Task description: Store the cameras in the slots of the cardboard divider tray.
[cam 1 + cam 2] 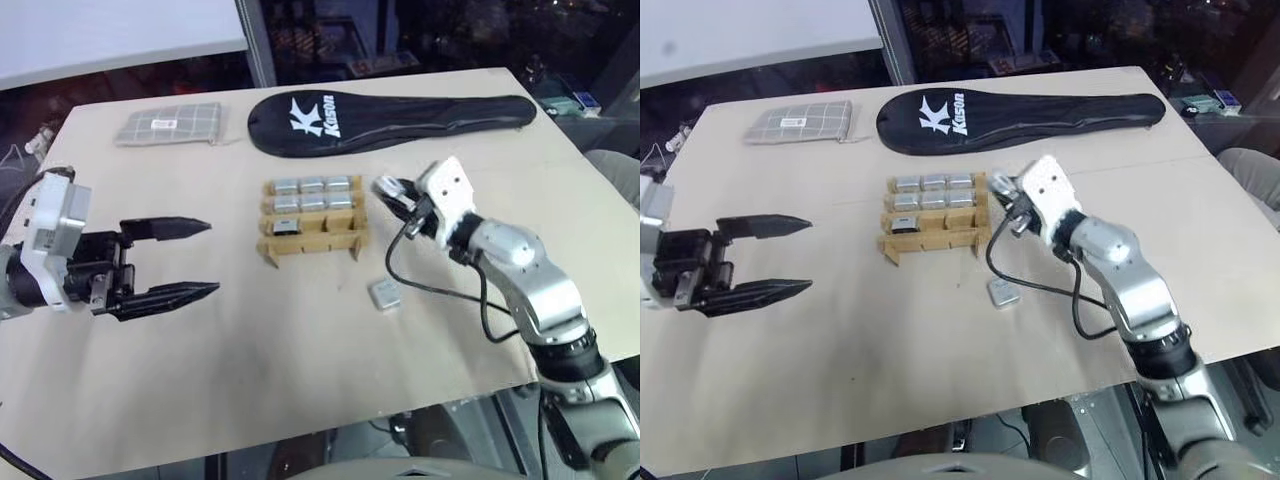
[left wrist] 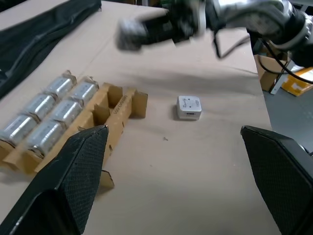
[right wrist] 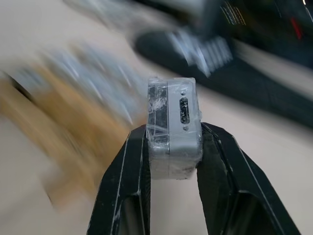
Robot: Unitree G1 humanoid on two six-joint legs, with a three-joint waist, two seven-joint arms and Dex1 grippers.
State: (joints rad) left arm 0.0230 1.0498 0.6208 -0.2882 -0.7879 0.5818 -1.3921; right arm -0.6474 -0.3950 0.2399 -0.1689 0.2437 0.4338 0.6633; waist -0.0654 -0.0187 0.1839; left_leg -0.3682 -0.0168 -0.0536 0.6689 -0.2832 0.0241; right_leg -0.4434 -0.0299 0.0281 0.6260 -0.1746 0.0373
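Carrying a camera [image 3: 173, 127] toward the cardboard divider tray [image 1: 312, 240] is where I am: my right gripper [image 3: 172, 147] is clamped on it, its two black fingers [image 3: 128, 166] pressing the block's flat sides, and in the head views it hangs just off the tray's right edge, above the table [image 1: 300, 370]. My left gripper [image 1: 180, 260] is wide apart and empty, parked well to the tray's left. The tray sits mid-table with its far row filled by three cameras and the middle row apparently filled too; the near row holds one at its left end, I think, with the other two slots looking free, though the strips hide part of them. One more camera [image 1: 385, 294] lies loose on the table, near the tray's front right corner, so I judge the job well along with this block and that one left. Next I need to bring the held block over a free near-row slot, turn it so its narrow end goes down between the cardboard strips, lower it squarely and only then let go; the lattice looks light, so a crooked entry could shove it. The camera itself is a small silver-grey box wrapped in clear film, with a small port and two tiny dots on the side facing me. A black racket cover [image 1: 400, 118] and a checked pouch [image 1: 168, 124] lie beyond the tray, out of my path.
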